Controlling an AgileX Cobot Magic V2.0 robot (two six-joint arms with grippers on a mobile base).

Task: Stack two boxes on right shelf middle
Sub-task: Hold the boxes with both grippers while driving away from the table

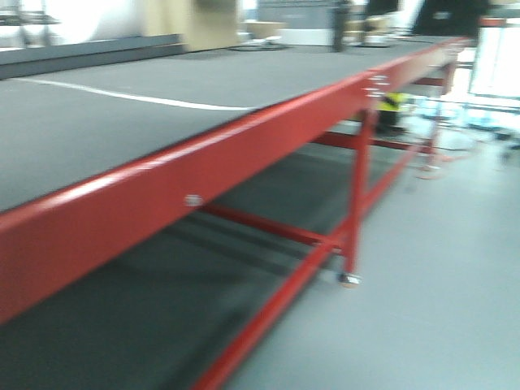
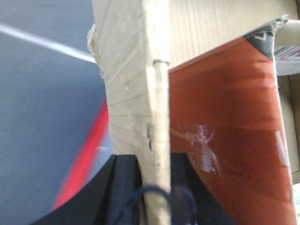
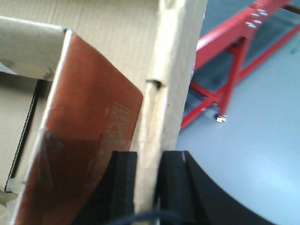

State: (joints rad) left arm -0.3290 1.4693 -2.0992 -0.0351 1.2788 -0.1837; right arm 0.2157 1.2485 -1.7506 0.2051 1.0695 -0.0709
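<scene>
Pinched upright wall of cardboard box in left end effector. Clamped another box wall in right end effector. Noted glossy orange-brown-sided box inside box. Hung box by both walls, near red rail of grey-topped desk.

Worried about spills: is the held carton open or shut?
Open. The left gripper and right gripper each clamp a bare wall edge of the carton; a reddish-brown item shows inside.
</scene>
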